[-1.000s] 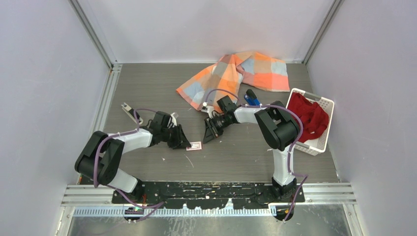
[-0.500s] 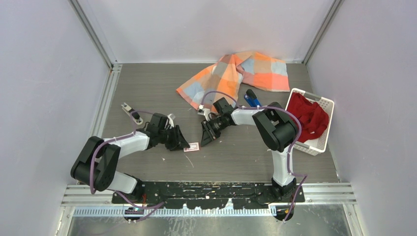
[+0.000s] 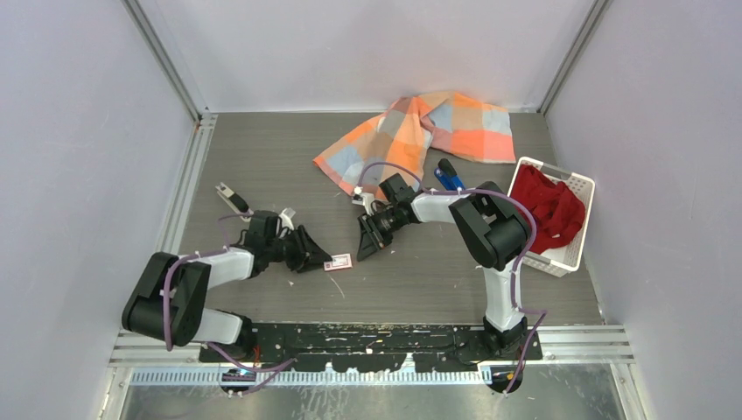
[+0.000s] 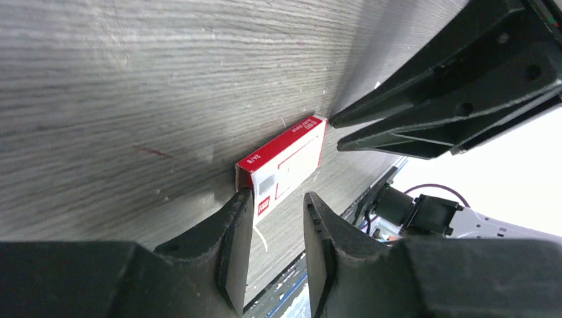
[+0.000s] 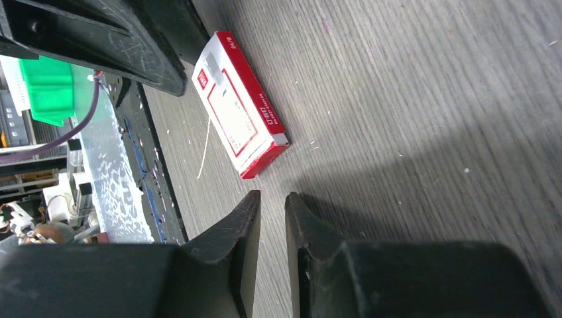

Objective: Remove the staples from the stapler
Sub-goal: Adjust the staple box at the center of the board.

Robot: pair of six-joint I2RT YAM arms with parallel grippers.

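The blue stapler (image 3: 447, 174) lies at the near edge of the checked cloth (image 3: 420, 131), behind my right arm and away from both grippers. No staple strips show clearly; a thin pale sliver (image 3: 336, 286) lies on the table, too small to identify. My left gripper (image 3: 325, 262) (image 4: 278, 199) is slightly open and empty, one fingertip (image 4: 242, 205) touching the end of a small white-and-red box (image 3: 339, 261) (image 4: 291, 159) (image 5: 238, 122). My right gripper (image 3: 363, 252) (image 5: 272, 197) is shut to a narrow slit, empty, just right of the box.
A white basket (image 3: 577, 185) with a red cloth (image 3: 547, 206) stands at the right. A small silver and black object (image 3: 229, 194) lies at the left, behind my left arm. Grey walls enclose the table on three sides.
My left arm has drawn back to the left, and the white-and-red box has shifted left with its gripper. My right gripper has moved a little left and then stayed put.
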